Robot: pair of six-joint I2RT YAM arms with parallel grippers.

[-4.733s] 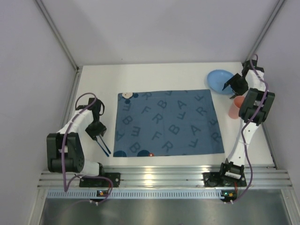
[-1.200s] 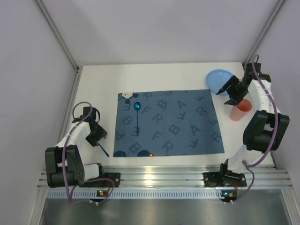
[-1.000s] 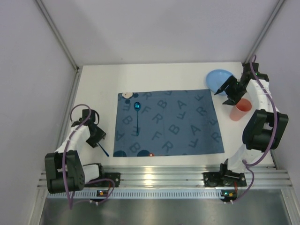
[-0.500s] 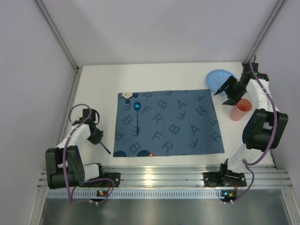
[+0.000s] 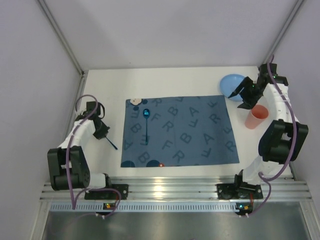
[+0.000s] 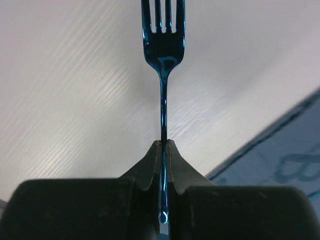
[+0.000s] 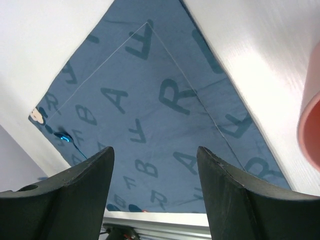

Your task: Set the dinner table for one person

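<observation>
**Operator:** What are my grippers doing?

**Spotter:** Your left gripper (image 6: 163,145) is pressed together on the fork (image 6: 163,50), pinching the thin handle near its end, with the tines pointing away from the fingers. The fork is a glossy metallic blue. In the top view your left gripper (image 5: 100,129) sits left of the mat (image 5: 185,130), and the fork (image 5: 111,144) slants toward the mat's left edge. Your right gripper (image 7: 153,150) is spread wide and holds nothing.

**Operator:** And where is the right one?

**Spotter:** From above, your right gripper (image 5: 239,97) overlaps the right rim of the bowl (image 5: 231,84) (whether they touch, I cannot tell).

**Operator:** Containers?

**Spotter:** The bowl is round, light blue and smooth. The gripper hides part of its inside. A salmon cup (image 5: 256,117) stands upright just right of the mat.

**Operator:** The table?

**Spotter:** The table (image 5: 175,80) is flat and white under everything, faintly grained up close, with a ribbed silver rail (image 5: 170,187) at your edge. The mat is blue cloth printed with letters. A blue spoon (image 5: 146,125) lies on its left part, bowl end away from you.
</observation>
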